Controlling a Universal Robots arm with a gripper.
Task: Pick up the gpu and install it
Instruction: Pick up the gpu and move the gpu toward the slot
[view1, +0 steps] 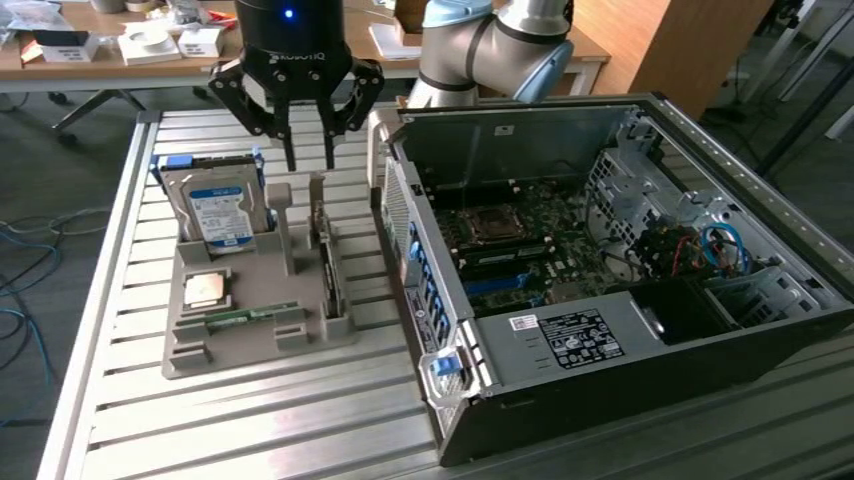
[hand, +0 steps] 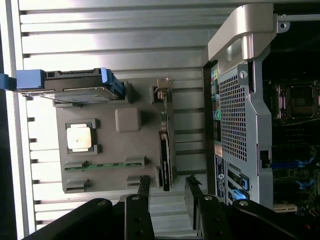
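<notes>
The gripper (view1: 310, 160) hangs empty, jaws wide, with the card (view1: 327, 265) at its 6 o'clock. It seems best to centre squarely over the card's thin top edge before closing.

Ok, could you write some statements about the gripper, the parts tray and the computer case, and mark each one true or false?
1. The black gripper holds the thin dark gpu card with the silvery bracket. False: the gripper is open and empty over the card, which stands on edge in the grey plastic tray.
2. The silver hard drive with the blue label stands upright in the tray. True.
3. The black computer case is closed. False: its side is open and the green motherboard shows.
4. The square metal processor chip lies flat in the tray. True.
</notes>
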